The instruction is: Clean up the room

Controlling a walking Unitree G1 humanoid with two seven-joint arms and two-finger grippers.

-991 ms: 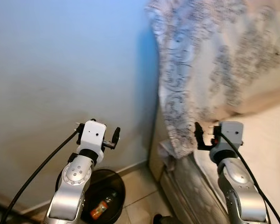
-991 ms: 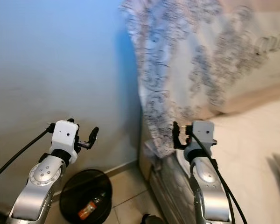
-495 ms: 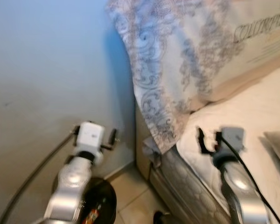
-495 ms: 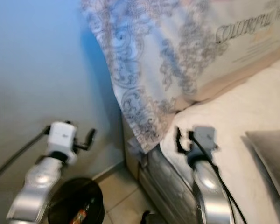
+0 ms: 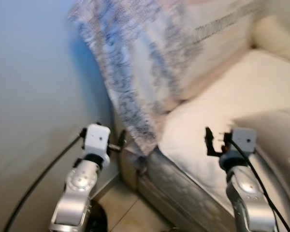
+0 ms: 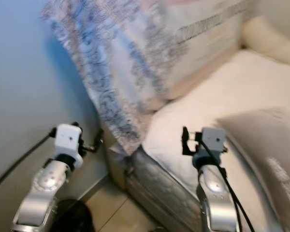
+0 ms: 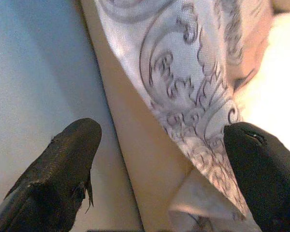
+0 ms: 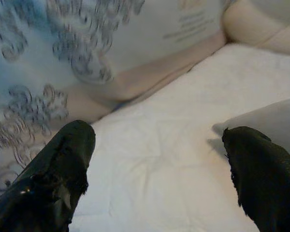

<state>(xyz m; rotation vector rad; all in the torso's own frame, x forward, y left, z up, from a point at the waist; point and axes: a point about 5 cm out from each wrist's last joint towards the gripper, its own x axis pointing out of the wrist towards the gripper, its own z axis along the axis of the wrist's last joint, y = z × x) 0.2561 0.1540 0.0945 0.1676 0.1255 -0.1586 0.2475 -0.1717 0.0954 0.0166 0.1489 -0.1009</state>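
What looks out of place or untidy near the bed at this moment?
The patterned sheet hangs askew off the bed's corner, its tip drooping over the mattress edge beside the wall. The left hand is open before that hanging corner; the right hand is open over the white bedding.

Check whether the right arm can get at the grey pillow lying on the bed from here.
Probably yes. The right gripper hangs open over the white sheet, the grey pillow lies just beside it, and nothing sits between them.

Open white mattress top (image 5: 208, 130) ahead — patterned sheet (image 5: 135, 72) and, seemingly, wall (image 5: 34, 96) crowding left.
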